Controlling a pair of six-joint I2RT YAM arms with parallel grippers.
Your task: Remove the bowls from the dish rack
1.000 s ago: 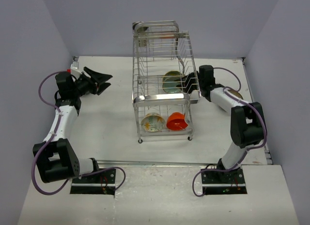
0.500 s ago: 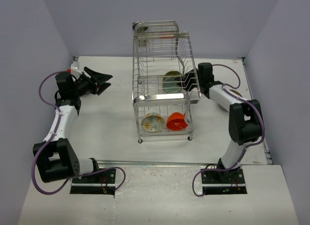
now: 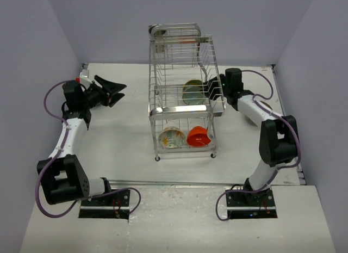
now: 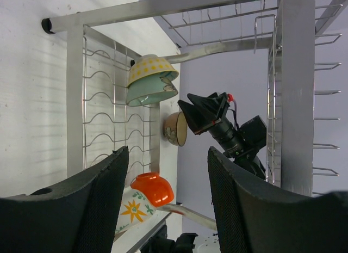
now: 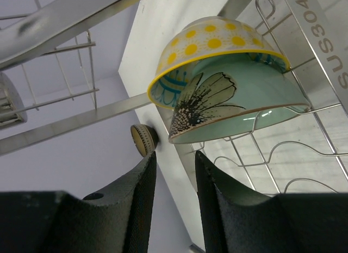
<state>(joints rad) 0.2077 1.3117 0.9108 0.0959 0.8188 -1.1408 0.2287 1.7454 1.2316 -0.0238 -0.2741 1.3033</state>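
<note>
The dish rack (image 3: pixel 185 109) stands mid-table. Its lower tier holds a pale bowl with yellow pattern (image 3: pixel 171 137) and an orange-red bowl (image 3: pixel 198 137). A greenish bowl (image 3: pixel 192 92) leans on the lower tier. In the right wrist view it (image 5: pixel 244 109) has a yellow-dotted bowl (image 5: pixel 212 43) nested over it. A brown bowl (image 3: pixel 265 106) lies on the table behind my right arm. My right gripper (image 3: pixel 215 90) (image 5: pixel 175 155) is open and empty at the rack's right side, just short of the greenish bowl. My left gripper (image 3: pixel 116 92) (image 4: pixel 167 155) is open and empty, far left of the rack.
The left wrist view looks through the rack (image 4: pixel 76 95) at the orange-red bowl (image 4: pixel 155 189), the pale bowl (image 4: pixel 128 209), the brown bowl (image 4: pixel 175 128) and my right gripper (image 4: pixel 209 112). A small round tan patterned object (image 5: pixel 143 140) shows beyond the rack. Walls enclose the table.
My right gripper has risen slightly along the rack's right side. The left arm and the bowls have not moved.
</note>
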